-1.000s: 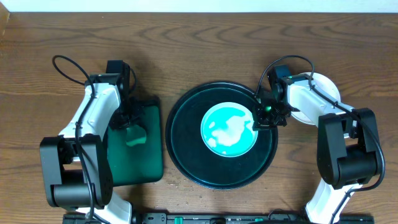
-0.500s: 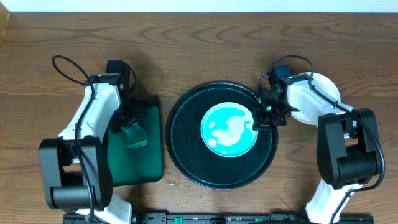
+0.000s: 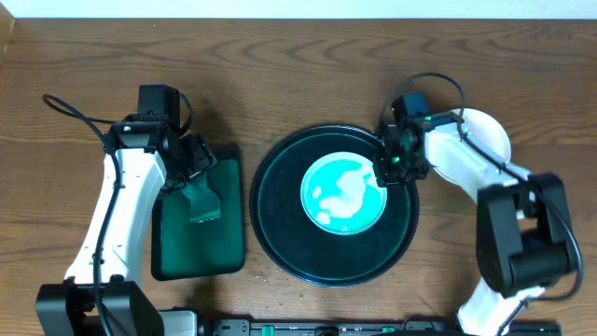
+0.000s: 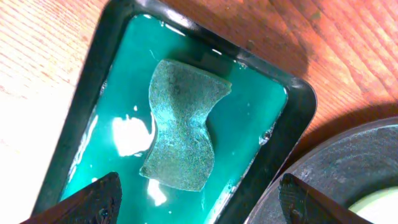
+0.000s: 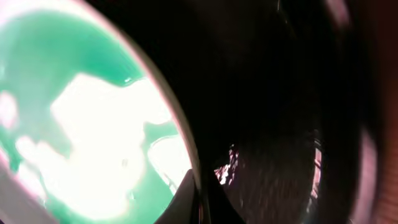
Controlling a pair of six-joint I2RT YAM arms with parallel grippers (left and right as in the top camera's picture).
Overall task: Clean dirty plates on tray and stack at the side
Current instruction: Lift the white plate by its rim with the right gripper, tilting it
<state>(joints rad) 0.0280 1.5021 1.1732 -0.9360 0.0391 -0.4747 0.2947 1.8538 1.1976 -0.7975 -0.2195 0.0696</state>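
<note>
While the left gripper (image 3: pixel 193 179) hangs wide open over the rectangular tray (image 3: pixel 201 252), a dark green sponge (image 4: pixel 183 127) lies loose in the wet teal liquid below it, pinched in at the waist, with both fingertips standing apart from it. From where I stand, the dirty plate (image 3: pixel 342 194) sits roughly in the middle of the round tray (image 3: pixel 280 215), which is dark, raised at the rim and much wider than the plate. The plate is small, round and white, and a teal-green smear covers most of it, leaving a few ragged white patches near the centre. The right gripper (image 3: pixel 386 174) is closed, its tips right at the plate's right edge; from the wrist view the rim runs straight to the tips, but I cannot tell whether it is pinched between them. A second white plate (image 3: pixel 492 131) rests on the wooden desk (image 3: pixel 298 65) to the right of the round tray, partly hidden under the right arm
</note>
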